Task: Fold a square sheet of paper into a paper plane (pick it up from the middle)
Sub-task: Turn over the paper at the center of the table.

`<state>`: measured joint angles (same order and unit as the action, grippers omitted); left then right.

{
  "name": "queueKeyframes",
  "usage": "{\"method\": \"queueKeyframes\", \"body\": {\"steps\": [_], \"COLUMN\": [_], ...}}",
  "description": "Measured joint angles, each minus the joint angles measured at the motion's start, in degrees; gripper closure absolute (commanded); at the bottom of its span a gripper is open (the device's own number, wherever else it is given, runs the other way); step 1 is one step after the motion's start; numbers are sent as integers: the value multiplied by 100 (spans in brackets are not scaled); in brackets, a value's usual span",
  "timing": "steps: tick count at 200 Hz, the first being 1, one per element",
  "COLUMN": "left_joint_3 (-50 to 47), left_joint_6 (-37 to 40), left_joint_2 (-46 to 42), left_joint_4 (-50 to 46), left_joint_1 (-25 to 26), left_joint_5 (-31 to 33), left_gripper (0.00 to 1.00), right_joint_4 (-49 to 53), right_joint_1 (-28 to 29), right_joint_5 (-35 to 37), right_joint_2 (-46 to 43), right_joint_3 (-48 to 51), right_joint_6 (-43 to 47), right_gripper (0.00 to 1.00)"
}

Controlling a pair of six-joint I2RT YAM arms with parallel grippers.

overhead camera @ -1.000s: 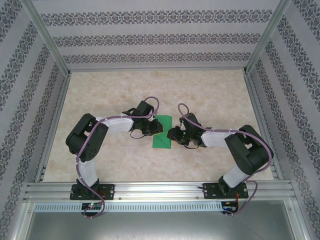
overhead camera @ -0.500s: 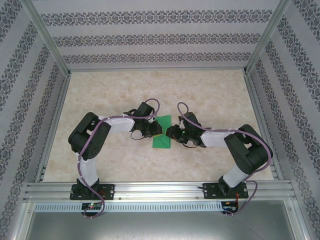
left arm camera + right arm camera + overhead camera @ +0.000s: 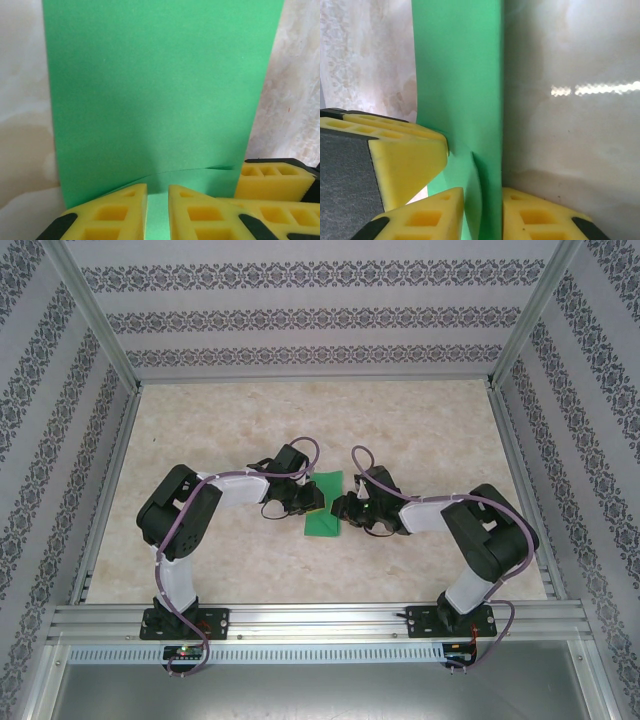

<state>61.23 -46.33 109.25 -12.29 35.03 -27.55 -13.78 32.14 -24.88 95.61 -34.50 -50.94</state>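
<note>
Pinching the square sheet of paper (image 3: pixel 325 520) from both sides, the arms look to be partway through a fold. The sheet lies on the desk (image 3: pixel 420 430) as a narrow green strip, doubled over but not yet a dart.

The left gripper (image 3: pixel 158 195) has its yellow fingers nearly together, with the strip's near edge caught in the slim gap. The rest of the paper runs flat ahead of it, and a loose upper layer bows up just in front of the fingertips.

The right gripper (image 3: pixel 482 197) is closed to a narrow slot on a raised ridge along the paper's long edge, with the strip stretching ahead and to its left. The two grippers stand just beside each other across the sheet.

The next move, I judge, calls for one gripper to carry its layer over and press a crease. The other would pin the strip down, gently enough not to drag or tear it.
</note>
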Motion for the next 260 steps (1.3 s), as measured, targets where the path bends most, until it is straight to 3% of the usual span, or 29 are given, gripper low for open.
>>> {"method": "queueKeyframes", "body": {"steps": [58, 109, 148, 187, 226, 260], "left_joint_3": [-59, -70, -175, -407, -612, -634], "left_joint_6": [-26, -33, -46, -122, -251, -306], "left_joint_2": [-363, -1445, -2024, -2597, -2955, -3047], "left_joint_4": [-44, -140, -389, -649, -841, -1012], "left_joint_1": [0, 0, -4, -13, -28, -63], "left_joint_5": [348, 1025, 1659, 2378, 2992, 3353], "left_gripper": [72, 70, 69, 63, 63, 63], "right_joint_4": [166, 1259, 3432, 5921, 7984, 8682], "right_joint_1": [11, 15, 289, 669, 1034, 1449], "right_joint_5": [-59, 295, 1624, 3790, 5440, 5847], "right_joint_2": [-138, -1209, -2170, -2798, -2470, -1637], "right_joint_3": [0, -192, -1154, -2494, -3401, -3539], "right_joint_6": [13, 330, 933, 1257, 1182, 1102], "right_gripper": [96, 98, 97, 98, 96, 91]}}
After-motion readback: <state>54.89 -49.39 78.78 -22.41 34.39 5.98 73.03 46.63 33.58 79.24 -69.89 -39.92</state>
